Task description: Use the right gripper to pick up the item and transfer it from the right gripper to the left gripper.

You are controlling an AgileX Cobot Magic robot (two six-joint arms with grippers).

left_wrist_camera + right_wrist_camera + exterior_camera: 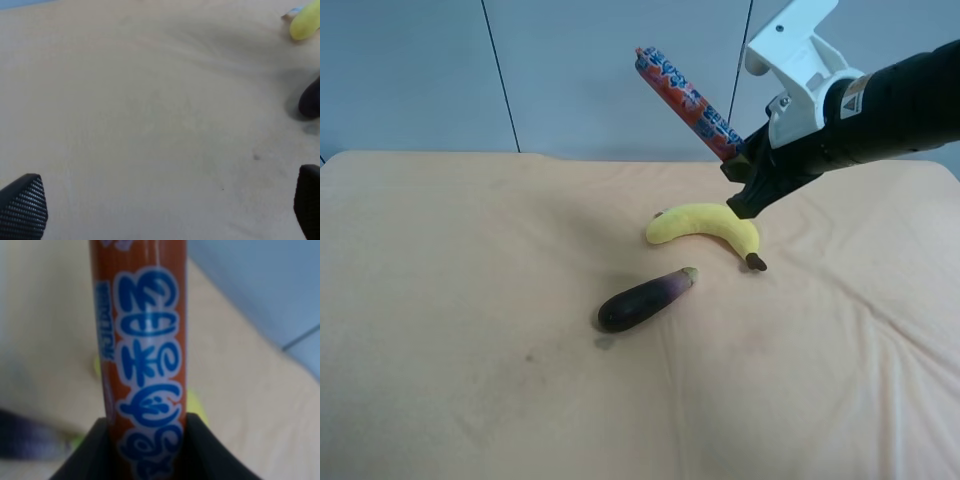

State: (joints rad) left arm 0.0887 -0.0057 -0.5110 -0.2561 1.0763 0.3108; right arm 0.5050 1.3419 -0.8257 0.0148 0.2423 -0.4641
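The item, a slim red wrapped stick (685, 100) with blue and white print, is held up in the air, tilted, above the table. My right gripper (740, 165), black with a white housing, is shut on its lower end. In the right wrist view the item (145, 365) fills the middle, clamped between the black fingers (90, 455). My left gripper (165, 210) is open and empty, high over bare cloth; its arm does not show in the exterior high view.
A yellow banana (705, 226) lies just below the right gripper. A dark purple eggplant (645, 299) lies in front of it. Both also show at the edge of the left wrist view: banana (305, 22), eggplant (311, 100). A peach cloth (470, 300) covers the table.
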